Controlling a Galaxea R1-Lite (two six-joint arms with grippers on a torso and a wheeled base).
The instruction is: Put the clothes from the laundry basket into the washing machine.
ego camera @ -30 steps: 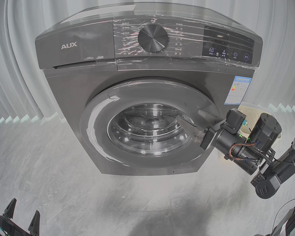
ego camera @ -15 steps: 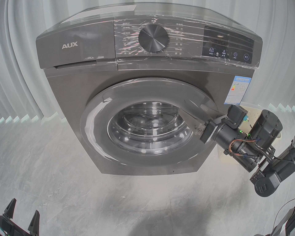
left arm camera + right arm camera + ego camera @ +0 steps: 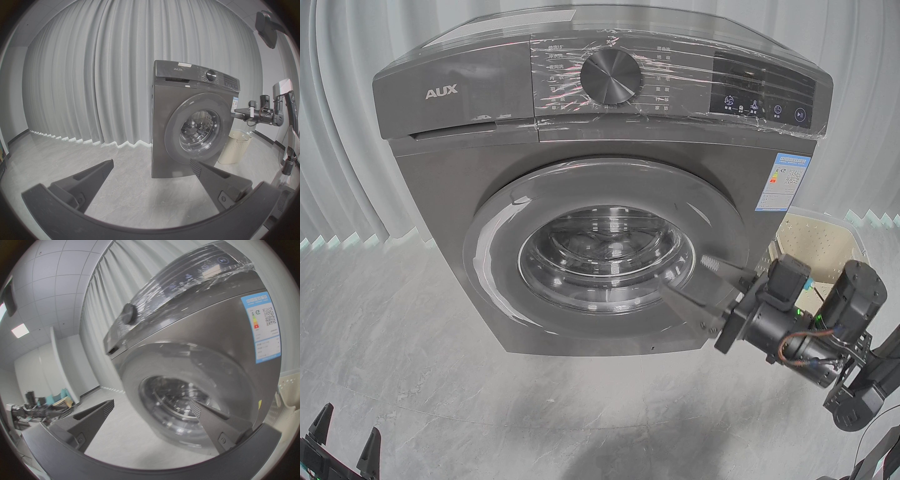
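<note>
Right gripper [image 3: 681,272] wide by washing machine door [image 3: 503,250], left gripper [image 3: 350,420] wide, laundry basket [image 3: 234,147] alongside.

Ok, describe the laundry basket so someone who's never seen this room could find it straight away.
Find the big dark grey front-loading washing machine before the pale pleated curtain. On the floor beside it, on the robot's right, past the blue-and-white label, stands the cream plastic laundry basket. Unlike the tall dark machine, it is low and pale, its walls dotted with small holes.
</note>
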